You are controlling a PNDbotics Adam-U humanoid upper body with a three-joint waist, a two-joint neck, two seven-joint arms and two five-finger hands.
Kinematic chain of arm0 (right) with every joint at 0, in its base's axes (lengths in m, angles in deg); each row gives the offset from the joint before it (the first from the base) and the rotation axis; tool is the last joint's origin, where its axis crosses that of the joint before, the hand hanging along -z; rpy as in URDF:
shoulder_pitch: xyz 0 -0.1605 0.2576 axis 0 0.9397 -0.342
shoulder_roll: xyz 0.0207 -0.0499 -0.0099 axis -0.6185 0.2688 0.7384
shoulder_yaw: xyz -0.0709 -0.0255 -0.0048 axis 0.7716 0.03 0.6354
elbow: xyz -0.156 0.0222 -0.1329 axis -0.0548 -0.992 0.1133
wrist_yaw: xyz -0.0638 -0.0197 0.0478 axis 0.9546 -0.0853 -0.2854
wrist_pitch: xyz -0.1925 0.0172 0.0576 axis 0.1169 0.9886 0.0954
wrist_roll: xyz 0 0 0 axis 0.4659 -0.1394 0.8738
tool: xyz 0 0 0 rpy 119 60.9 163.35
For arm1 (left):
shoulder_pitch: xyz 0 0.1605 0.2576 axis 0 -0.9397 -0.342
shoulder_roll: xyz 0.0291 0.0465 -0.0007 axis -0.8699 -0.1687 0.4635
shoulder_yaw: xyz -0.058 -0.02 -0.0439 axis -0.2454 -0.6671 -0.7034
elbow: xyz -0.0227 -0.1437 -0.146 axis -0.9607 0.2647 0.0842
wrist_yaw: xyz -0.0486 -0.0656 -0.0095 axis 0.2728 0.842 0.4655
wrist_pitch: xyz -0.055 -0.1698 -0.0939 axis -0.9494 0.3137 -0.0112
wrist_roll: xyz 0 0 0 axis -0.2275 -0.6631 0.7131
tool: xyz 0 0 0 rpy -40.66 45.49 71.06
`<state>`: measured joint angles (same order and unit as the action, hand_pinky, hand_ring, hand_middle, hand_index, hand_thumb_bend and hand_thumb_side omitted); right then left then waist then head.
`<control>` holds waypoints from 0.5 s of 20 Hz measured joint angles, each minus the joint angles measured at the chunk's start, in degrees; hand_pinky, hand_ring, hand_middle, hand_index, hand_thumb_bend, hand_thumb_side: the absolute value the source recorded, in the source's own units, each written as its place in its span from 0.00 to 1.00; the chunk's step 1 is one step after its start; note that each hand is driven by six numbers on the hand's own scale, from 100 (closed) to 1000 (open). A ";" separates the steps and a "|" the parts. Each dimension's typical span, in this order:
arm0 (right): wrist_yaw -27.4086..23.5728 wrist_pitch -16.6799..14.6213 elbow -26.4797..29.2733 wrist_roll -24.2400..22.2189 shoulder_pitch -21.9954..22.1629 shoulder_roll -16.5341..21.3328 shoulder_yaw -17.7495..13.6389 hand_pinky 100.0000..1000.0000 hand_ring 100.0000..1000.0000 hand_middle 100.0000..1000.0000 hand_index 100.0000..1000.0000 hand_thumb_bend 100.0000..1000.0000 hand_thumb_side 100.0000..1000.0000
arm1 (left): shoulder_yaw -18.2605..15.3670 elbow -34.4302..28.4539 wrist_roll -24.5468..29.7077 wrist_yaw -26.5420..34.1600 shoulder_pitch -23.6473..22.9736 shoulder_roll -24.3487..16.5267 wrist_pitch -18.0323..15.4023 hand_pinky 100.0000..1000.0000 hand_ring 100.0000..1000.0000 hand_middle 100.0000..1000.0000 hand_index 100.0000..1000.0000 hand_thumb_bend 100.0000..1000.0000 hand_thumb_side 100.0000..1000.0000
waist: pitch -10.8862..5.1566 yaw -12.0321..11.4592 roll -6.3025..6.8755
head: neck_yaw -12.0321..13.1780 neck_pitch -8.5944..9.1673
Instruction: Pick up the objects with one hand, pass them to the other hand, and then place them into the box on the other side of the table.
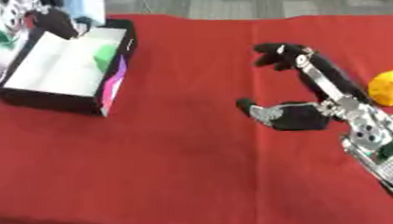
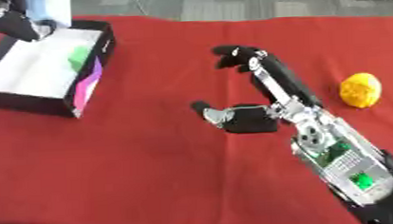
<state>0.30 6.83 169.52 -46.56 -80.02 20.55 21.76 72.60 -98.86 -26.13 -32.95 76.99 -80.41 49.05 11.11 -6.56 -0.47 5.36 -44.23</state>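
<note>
Reaching out over the red cloth (image 1: 168,158) w/ my right hand (image 2: 262,94), arm coming in from the lower right. Fingers (image 2: 235,55) spread away from the thumb (image 2: 208,108), tips a bit bent, nothing between them, so the hand is apart and holds nothing. It hangs roughly mid-table; it doesn't touch the cloth.

Landmark = the box (image 1: 58,94), black-walled, white inside, sitting at the far left of the cloth. Its near right corner shows a pink/purple panel. Inside the box, toward its right wall, lies a green thing (image 1: 106,56); shape not clear to me. My right hand is well to the right of the box, clear of it.

Yellow round object (image 2: 361,90) lies on the cloth far right of the box, on the opposite side of the table, just beyond my right forearm & not touched by the hand.

At the box's far left corner a dark shape (image 2: 17,24) shows, approx. where my left hand would come in. Can't make out its fingers, so no call on apart or together.
</note>
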 measured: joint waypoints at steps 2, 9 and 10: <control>-0.92 -0.20 0.23 0.38 0.01 0.00 -0.25 0.79 0.80 0.67 0.86 0.32 0.29 | -0.61 3.10 -2.31 0.19 0.00 0.07 -0.07 0.67 0.50 0.32 0.34 0.00 0.00 | 0.30 0.27 -0.34 | 1.13 0.00; -2.87 -1.44 0.31 2.31 0.06 -0.06 -1.05 0.79 0.79 0.66 0.85 0.34 0.27 | -2.35 11.61 -8.51 0.46 -0.05 1.54 -0.90 0.67 0.51 0.34 0.36 0.00 0.00 | 1.07 0.97 -1.19 | 3.25 0.04; -3.10 -1.70 0.31 2.65 0.05 -0.09 -1.18 0.78 0.79 0.66 0.85 0.34 0.27 | -2.54 12.56 -9.16 0.52 -0.05 1.61 -1.00 0.68 0.51 0.34 0.36 0.00 0.00 | 1.12 1.06 -1.25 | 3.55 0.07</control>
<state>-2.80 5.12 169.83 -43.91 -79.97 20.46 20.58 70.05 -86.30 -35.29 -32.43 76.94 -78.80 48.05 12.23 -5.49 -1.73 8.91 -44.15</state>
